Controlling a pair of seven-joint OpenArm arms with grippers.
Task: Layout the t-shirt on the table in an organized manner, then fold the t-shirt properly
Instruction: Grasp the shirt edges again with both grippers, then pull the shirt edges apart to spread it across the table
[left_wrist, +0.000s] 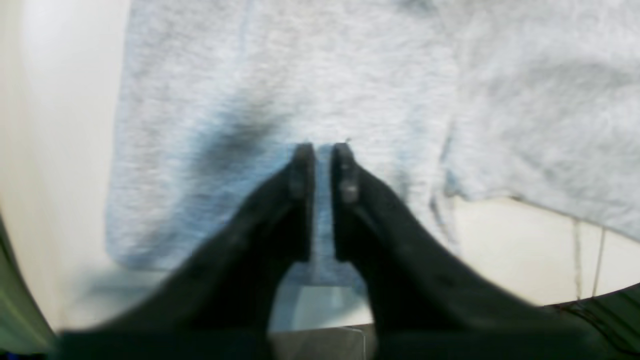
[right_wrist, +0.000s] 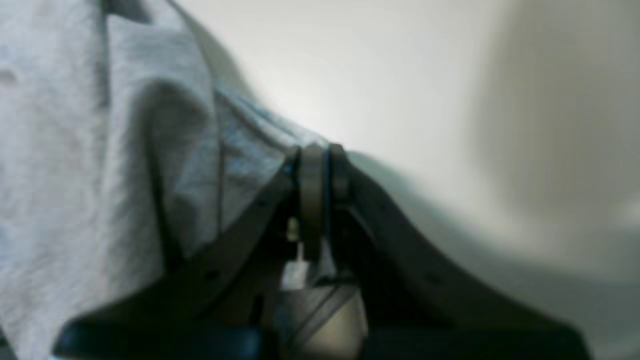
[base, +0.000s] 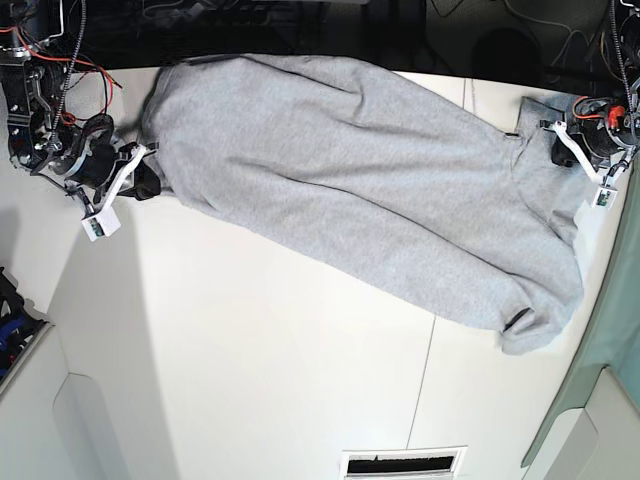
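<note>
The table is white and fills most of the base view, with a thin dark seam running down the lower right part. The t-shirt lies on its upper half as one long grey band; the long axis goes from the upper left of the frame down to the right, where one end curls near the table edge. No lettering shows on the side that faces up.

Only the base view gives this whole shape. The left wrist view, blurred, shows the left gripper close over the grey cloth, its two black jaws almost together with a narrow strip of fabric visible below through the gap, and they are not clamped on the t-shirt. The right wrist view shows the right gripper with its jaws pressed together on a fold of the cloth edge, and the fabric hangs in folds at the left of that frame.

In the base view a slotted vent sits at the bottom edge, and red wires run over the arm in the upper left corner.
</note>
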